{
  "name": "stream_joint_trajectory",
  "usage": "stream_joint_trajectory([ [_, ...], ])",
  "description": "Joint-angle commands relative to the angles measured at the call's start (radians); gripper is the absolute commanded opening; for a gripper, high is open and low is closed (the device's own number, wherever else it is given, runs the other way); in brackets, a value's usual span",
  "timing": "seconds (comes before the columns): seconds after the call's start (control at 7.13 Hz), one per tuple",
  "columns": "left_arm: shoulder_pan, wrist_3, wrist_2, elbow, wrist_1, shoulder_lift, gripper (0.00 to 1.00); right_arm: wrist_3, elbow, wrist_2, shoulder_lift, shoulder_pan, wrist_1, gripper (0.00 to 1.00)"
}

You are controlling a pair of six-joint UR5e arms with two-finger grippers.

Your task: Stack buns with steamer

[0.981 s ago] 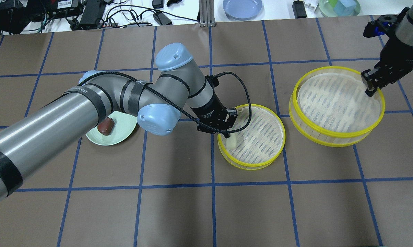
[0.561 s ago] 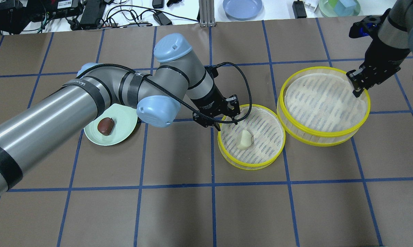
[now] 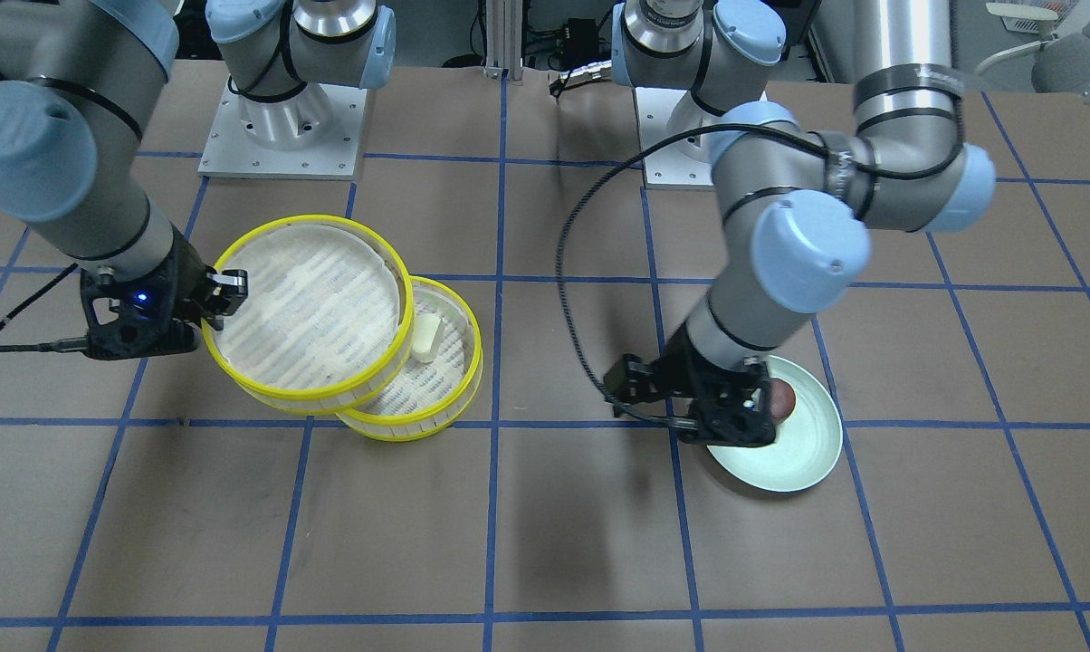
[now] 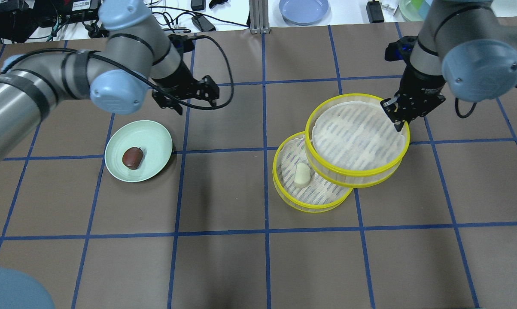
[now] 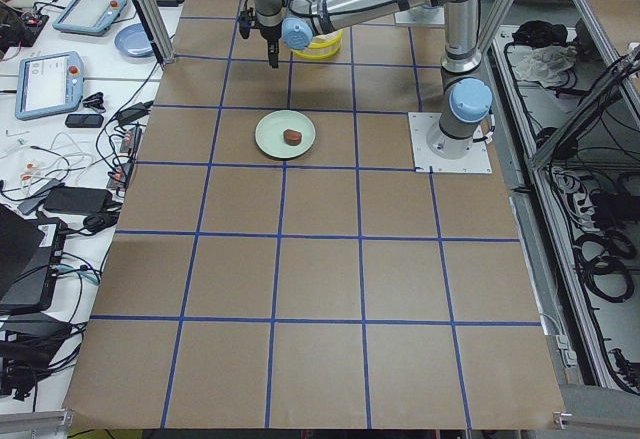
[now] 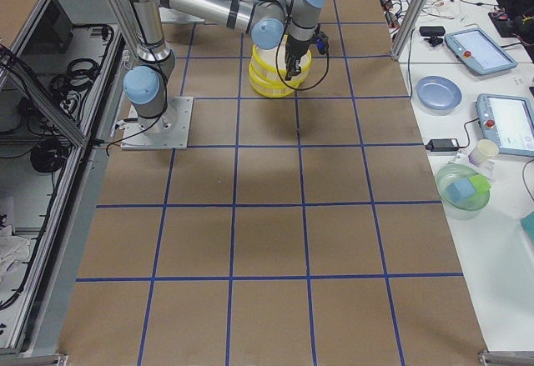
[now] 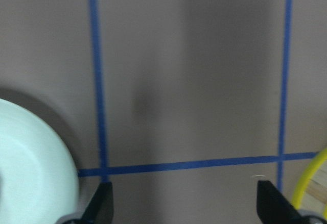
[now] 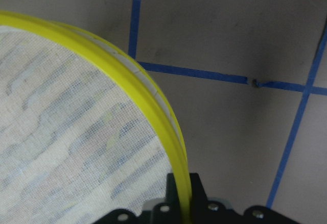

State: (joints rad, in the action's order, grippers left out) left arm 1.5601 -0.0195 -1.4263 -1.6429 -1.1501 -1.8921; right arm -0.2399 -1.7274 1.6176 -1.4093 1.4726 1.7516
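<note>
Yellow rim is all the right gripper (image 4: 400, 122) has hold of: its jaws are closed on the edge of the upper steamer basket (image 4: 353, 137), one finger inside the wall and one outside, as the right wrist view shows. A pinch at the rim leaves the woven floor bare and keeps the fingers away from whatever lies beneath. That basket is held clear of the table, seemingly tipped a little, and it overlaps the far right part of the lower steamer basket (image 4: 316, 194) without being centred on it; whether the two rims touch I cannot tell. I judge the aim is to seat it there as a second tier. The lower basket rests flat on the brown paper table (image 4: 224, 266), with the cream bun (image 4: 302, 175) on its floor toward the left side, not yet covered. The left gripper (image 4: 196, 104) has its jaws spread wide with nothing between them, raised over the table between the plate and the baskets; the left wrist view catches the plate's edge at one side and a sliver of yellow rim at the other. Open and high would suit a descent from above. The dark brown bun (image 4: 132, 157) lies alone on the pale green plate (image 4: 155, 139), well apart from the baskets, and is probably meant for the top tier once that is seated.
</note>
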Motion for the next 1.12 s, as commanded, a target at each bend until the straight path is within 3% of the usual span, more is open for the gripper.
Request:
stream_joint_trajectory([
  [0.0, -0.173, -0.315, -0.116, -0.008, -0.023, 0.018, 1.00, 0.068, -0.030, -0.030, 0.050, 0.060, 0.109, 0.00],
  [0.28, -0.209, -0.478, -0.162, -0.055, -0.020, -0.007, 1.00, 0.065, -0.099, -0.039, 0.085, 0.092, 0.267, 0.00],
  [0.56, -0.209, -0.688, -0.204, -0.110, -0.022, -0.015, 1.00, 0.025, -0.103, -0.027, 0.078, 0.115, 0.253, 0.00],
  [0.98, -0.209, -0.706, -0.187, -0.166, -0.019, -0.053, 1.00, -0.070, -0.138, -0.022, 0.041, 0.117, 0.238, 0.00],
])
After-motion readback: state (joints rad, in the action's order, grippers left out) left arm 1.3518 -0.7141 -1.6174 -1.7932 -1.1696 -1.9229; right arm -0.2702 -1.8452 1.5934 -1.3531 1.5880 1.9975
